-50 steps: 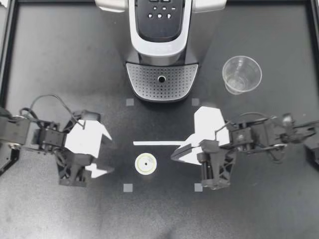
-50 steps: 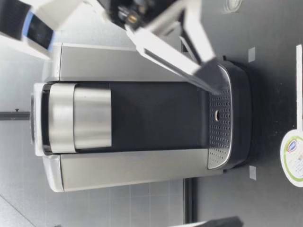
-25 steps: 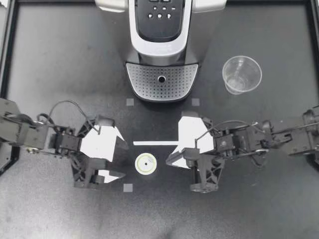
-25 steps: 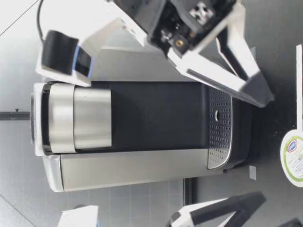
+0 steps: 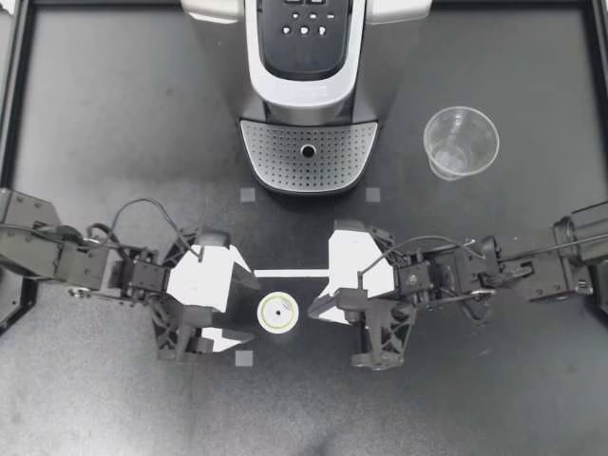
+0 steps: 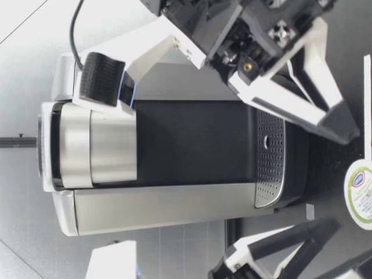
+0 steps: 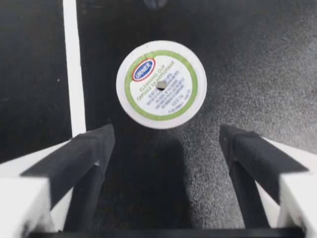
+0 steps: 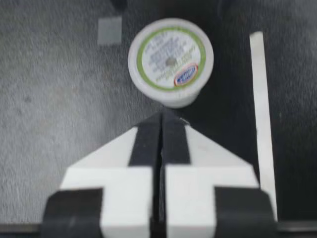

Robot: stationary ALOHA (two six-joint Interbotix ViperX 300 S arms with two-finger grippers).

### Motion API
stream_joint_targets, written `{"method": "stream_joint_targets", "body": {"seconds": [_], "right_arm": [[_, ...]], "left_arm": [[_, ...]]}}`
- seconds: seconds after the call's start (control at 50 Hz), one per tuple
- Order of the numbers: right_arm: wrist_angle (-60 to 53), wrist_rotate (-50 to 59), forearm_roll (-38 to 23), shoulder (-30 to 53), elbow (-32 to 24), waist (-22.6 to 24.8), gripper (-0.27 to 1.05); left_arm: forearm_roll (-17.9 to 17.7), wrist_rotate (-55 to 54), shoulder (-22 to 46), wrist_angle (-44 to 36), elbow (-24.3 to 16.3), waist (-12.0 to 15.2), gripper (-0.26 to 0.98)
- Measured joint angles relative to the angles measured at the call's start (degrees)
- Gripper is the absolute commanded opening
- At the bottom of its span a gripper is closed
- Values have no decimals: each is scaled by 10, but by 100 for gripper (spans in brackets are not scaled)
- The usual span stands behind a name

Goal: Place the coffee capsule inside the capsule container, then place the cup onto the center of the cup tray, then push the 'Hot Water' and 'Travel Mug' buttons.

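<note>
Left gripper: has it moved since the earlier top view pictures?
Yes. My left gripper has moved closer to the coffee capsule, which stayed in place beside the white tape line. Its fingers are open.

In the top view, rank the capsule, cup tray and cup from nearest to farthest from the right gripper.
1. Capsule, just ahead of the right gripper.
2. Cup tray, at the front of the machine.
3. Cup, beside the machine.

Top cam overhead, low cam across table [image 5: 95, 399]; both wrist cams share capsule [image 7: 161, 84].
</note>
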Motion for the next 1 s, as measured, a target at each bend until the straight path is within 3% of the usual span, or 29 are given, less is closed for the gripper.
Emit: {"method": "stream_joint_targets", "body": {"seconds": [1.0], "right_arm": [[-48,-2,0,29,0,1,7]], "left_arm": [[-1,1,70,-28,-48,0,77]]}}
